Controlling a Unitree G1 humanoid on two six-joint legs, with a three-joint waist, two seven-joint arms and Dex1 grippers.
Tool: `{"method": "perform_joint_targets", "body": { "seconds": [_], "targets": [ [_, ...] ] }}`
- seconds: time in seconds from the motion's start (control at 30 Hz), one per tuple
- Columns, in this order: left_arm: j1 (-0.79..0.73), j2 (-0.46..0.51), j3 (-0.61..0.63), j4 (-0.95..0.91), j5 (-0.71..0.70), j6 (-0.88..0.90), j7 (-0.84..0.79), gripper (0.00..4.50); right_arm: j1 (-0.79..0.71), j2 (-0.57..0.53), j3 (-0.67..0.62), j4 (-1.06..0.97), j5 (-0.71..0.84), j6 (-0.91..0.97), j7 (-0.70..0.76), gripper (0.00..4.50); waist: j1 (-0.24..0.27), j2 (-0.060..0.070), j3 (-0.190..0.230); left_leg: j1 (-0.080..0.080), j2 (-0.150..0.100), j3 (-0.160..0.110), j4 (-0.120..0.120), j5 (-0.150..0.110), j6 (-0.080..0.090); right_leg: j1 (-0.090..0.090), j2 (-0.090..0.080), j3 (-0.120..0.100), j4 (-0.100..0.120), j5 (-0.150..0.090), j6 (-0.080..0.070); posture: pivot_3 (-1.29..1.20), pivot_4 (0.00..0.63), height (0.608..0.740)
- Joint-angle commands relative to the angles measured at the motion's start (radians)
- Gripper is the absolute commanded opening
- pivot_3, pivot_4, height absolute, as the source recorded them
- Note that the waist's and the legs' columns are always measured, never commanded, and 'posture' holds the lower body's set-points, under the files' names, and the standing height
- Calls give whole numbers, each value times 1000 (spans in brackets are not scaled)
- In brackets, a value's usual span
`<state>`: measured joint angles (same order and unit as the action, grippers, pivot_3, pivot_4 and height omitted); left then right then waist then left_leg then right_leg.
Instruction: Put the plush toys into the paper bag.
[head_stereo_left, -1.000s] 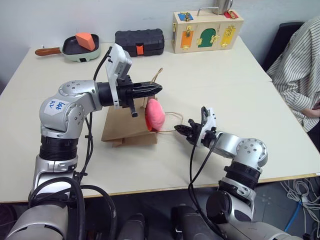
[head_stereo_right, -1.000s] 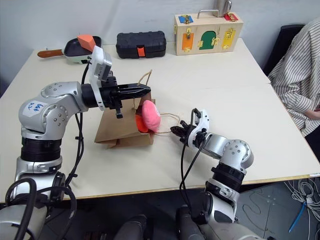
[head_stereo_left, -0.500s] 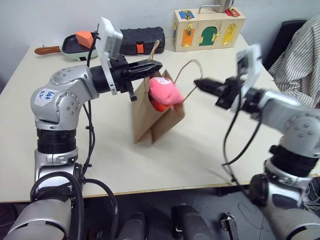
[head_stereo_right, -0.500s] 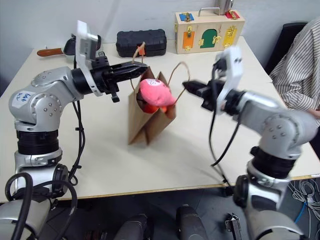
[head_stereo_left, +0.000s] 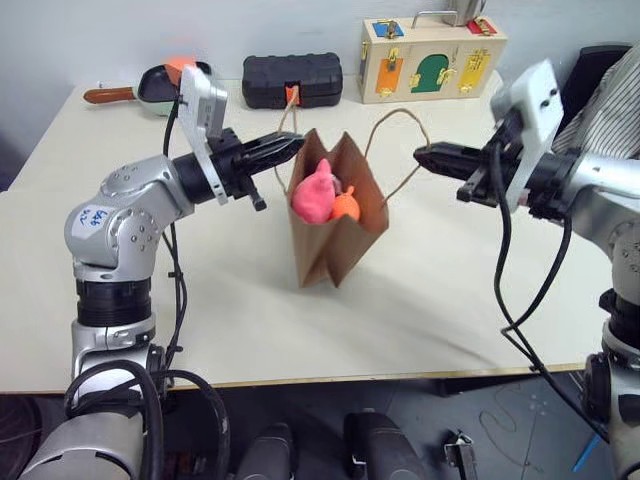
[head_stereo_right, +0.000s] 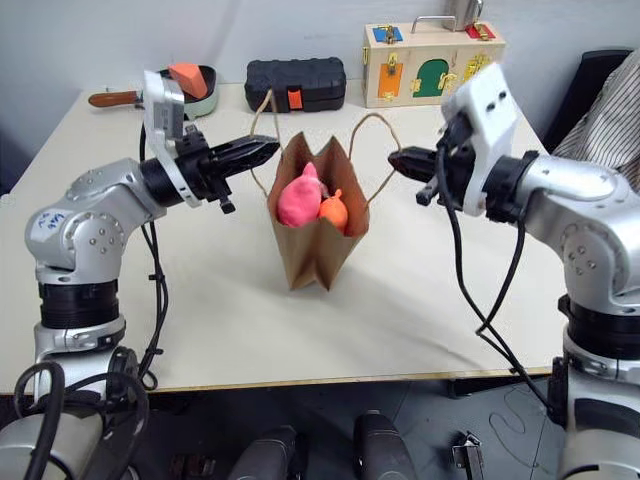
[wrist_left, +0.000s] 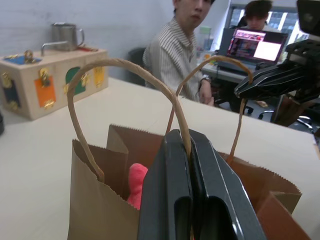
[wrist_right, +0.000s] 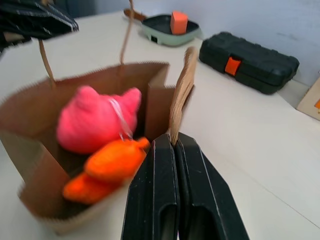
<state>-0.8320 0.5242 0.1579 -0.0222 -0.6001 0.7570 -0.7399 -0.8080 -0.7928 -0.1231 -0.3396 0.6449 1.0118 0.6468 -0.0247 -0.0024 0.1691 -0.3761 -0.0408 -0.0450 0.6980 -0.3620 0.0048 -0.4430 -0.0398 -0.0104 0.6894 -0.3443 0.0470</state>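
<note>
Left fingers: the left gripper (head_stereo_left: 292, 145), left of centre in the left eye view, is pinched shut on one twine handle (wrist_left: 125, 67) of the paper bag (head_stereo_left: 335, 225); the left wrist view shows the twine caught between its fingers (wrist_left: 172, 165).
Right fingers: the right gripper (head_stereo_left: 428, 156), right of centre, is clamped shut on the other handle (head_stereo_left: 400, 150), the twine rising from between its fingers (wrist_right: 155, 165) in the right wrist view.
Paper bag: upright at the middle of the frame, its base on the worktop (head_stereo_left: 440, 290), its mouth held open between the two grippers.
Plush toys: the pink toy (head_stereo_left: 312, 195) and the orange toy (head_stereo_left: 345, 205) lie side by side in the bag's mouth, their tops showing above the near edge.
What changed: a second ago the bag lay slumped on the worktop with the right gripper low beside it; the right arm has since swung up, the bag has been stood up, and both toys have sunk deeper into it.
Meaning for the task: both toys look to be inside, so the job seems all but done; what is left is probably to let go without tipping the bag.
Background: pan (head_stereo_left: 165, 82), black case (head_stereo_left: 285, 80) and wooden lock box (head_stereo_left: 432, 58) along the upper edge; a person's striped sleeve (head_stereo_left: 600, 95) at upper right.
</note>
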Motion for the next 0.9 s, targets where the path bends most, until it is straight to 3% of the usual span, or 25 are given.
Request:
{"method": "perform_joint_targets", "body": {
  "seconds": [0.03,0.1,0.37,0.7,0.77,0.9],
  "targets": [
    [7,31,73,-48,-37,3,21,0,-20,-83,-10,-35,-44,-104,72,8,2,0,0,0,0,0,0,0,0,0,0,0,0,0,0,0,150,740],
    [20,24,81,-73,-63,28,34,0,17,-93,7,-65,-45,-122,93,8,3,0,0,0,0,-1,-1,0,0,0,0,-1,-1,0,0,0,150,740],
    [71,3,54,-127,-65,36,61,0,79,46,43,-119,-68,-181,9,8,0,-2,0,0,0,-1,1,0,0,0,0,-1,-1,0,0,0,150,740],
    [85,40,70,-157,-103,69,60,0,108,49,31,-114,-63,-226,40,8,1,-2,0,0,0,-1,0,0,0,0,0,-1,-1,0,0,0,150,740],
    [88,51,80,-169,-123,84,56,201,92,64,1,-104,-19,-197,34,399,0,-2,0,0,0,-1,0,0,0,0,0,-1,-1,0,0,0,150,740],
    [92,75,95,-193,-159,104,46,1246,70,70,-23,-88,12,-192,32,1587,-1,-2,0,0,0,-1,0,0,0,0,0,-1,-2,0,0,0,150,740]
  ]
}}
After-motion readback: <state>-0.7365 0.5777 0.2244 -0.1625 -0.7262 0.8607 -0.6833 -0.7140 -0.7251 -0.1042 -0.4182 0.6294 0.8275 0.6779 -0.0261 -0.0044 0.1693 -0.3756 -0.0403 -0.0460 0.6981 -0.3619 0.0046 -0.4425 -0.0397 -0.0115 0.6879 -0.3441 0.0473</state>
